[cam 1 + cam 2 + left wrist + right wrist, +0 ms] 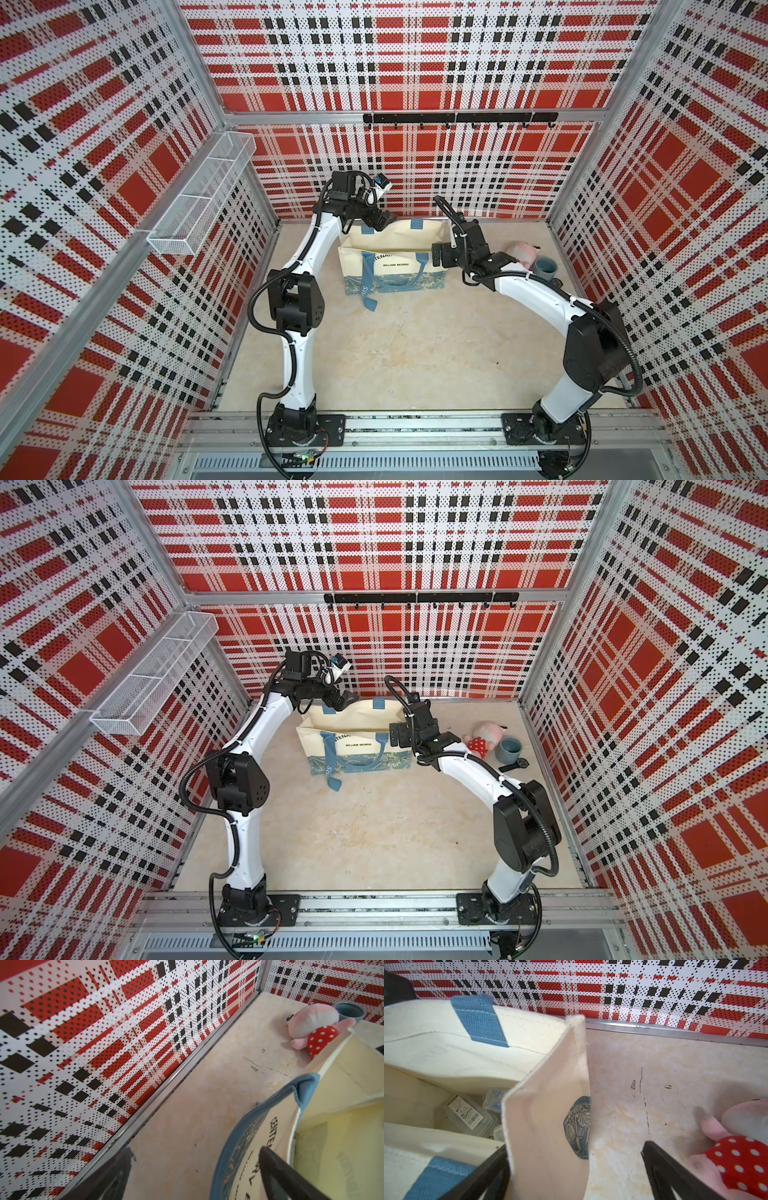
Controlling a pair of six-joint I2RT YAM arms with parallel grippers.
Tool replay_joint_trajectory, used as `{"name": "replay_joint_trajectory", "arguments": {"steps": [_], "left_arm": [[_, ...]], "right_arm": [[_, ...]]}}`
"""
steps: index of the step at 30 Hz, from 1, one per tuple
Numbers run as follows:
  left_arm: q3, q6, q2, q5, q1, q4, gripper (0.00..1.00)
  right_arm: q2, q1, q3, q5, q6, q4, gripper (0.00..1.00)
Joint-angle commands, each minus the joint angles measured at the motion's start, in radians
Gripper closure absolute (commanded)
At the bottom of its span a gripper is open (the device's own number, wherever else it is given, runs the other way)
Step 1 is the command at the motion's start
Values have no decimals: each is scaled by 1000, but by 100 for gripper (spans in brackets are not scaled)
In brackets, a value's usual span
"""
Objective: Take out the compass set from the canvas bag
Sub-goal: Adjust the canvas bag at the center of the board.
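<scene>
1. Top views: The bag [419, 268] is seen standing upright, mouth open, at the far middle of the table [395, 353], between the two arms. No case is seen on the table or in either gripper, so the task is judged barely begun: reaching in, gripping and lifting out are all left. The left gripper [381, 222] is held over the far left corner of the bag's rim, jaws apart and empty. The right arm [478, 257] is bent down over the bag's right end, with its fingers hidden beneath the wrist. A toy [484, 737] and a cup [512, 750] lie well to the right. The bag's bottom is not shown here.

2. Left wrist view: The spread of the left gripper is confirmed, with nothing clamped. One of the fingers [278, 1169] is seen over the bag's lettered far face, beside a drooping blue handle [305, 1091]; whether it touches cannot be told. That far face is shown in this view alone.

3. Right wrist view: The right gripper [575, 1146] is seen wide apart, straddling the bag's right end wall, with one finger inside the mouth and the other outside over the table. Nothing is gripped. Only here are the contents shown: clear cases [467, 1114] lying on the bag's bottom. The compass set is presumed to be among them, but which it is cannot be told.
</scene>
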Motion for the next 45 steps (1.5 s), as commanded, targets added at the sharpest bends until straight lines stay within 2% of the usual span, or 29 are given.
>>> {"name": "replay_joint_trajectory", "arguments": {"steps": [1,8,15,16,21,26,32,33,36,41,45], "left_arm": [[-17,15,-30,17,-16,-35,2],[27,-9,-66,132,-6,-39,2],[32,56,-44,-21,-41,-101,2],[37,57,-32,-30,-74,-111,2],[70,62,20,-131,-82,-63,2],[101,41,48,-100,-84,-29,2],[-12,85,-30,-123,-55,-28,2],[-27,90,-40,-124,-16,-29,2],[-68,105,-59,-131,10,-28,2],[-124,107,-60,-176,11,22,0],[-99,98,-41,-165,5,24,9]], "right_arm": [[11,3,-22,-11,-11,-6,0],[7,2,-33,-10,-10,-2,0],[0,1,-47,-40,-11,1,0],[-3,1,-55,-39,-9,6,0],[1,2,-55,-58,-8,9,0],[-10,2,-61,-37,-7,2,0],[-19,1,-45,-22,-21,-9,0],[-20,1,-43,-22,-26,-13,0],[-25,1,-41,-22,-36,-15,0],[-31,1,-52,-22,-28,-11,0],[-38,1,-57,-22,-24,-10,0]]}}
